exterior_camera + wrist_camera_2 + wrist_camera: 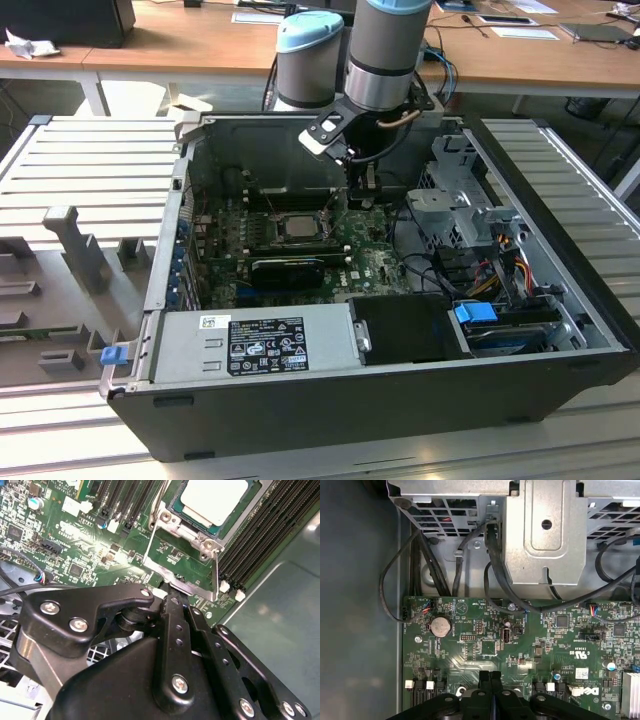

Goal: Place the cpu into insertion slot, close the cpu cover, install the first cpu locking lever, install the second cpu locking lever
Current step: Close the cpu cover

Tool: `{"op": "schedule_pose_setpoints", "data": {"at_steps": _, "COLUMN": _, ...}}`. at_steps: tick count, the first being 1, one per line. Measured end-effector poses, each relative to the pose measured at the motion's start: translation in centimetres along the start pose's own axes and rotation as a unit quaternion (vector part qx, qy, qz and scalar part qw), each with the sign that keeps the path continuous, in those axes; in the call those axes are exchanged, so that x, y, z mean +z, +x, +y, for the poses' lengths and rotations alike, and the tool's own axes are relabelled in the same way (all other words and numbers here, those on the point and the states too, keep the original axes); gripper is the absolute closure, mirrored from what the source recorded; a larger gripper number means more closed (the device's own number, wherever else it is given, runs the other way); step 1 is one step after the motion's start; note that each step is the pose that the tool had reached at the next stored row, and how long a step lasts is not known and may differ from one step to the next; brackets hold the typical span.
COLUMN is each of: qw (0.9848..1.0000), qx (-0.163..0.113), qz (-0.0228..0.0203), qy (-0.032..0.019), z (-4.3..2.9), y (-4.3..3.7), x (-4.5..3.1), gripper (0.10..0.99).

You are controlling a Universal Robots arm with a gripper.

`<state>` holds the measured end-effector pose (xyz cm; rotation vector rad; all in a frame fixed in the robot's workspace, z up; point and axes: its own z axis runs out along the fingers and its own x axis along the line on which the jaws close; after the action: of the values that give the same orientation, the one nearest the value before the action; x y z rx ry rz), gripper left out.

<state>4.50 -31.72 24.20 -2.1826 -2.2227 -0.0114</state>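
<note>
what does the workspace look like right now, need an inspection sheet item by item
surface: open computer case lying on a ribbed metal bench
job's things: cpu seated in its socket, top bare; cpu cover open, not over the cpu, board visible through its opening
clutter: grey fixture blocks at the exterior view's left
grippers: end effector shut, tip at the cover's near edge, contact cannot be told
cables: black cables under the drive cage; coloured bundle inside the case
surroundings: wooden desks with papers behind
</note>
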Motion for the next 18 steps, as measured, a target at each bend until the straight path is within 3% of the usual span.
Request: {"op": "schedule_pose_setpoints", "data": {"at_steps": 18, "qw": 1.0000, "qx": 0.000, "qz": 0.0000, "qy": 0.0000, "z": -0.81, "y": 0.02, "x": 0.01, "gripper": 0.980}}
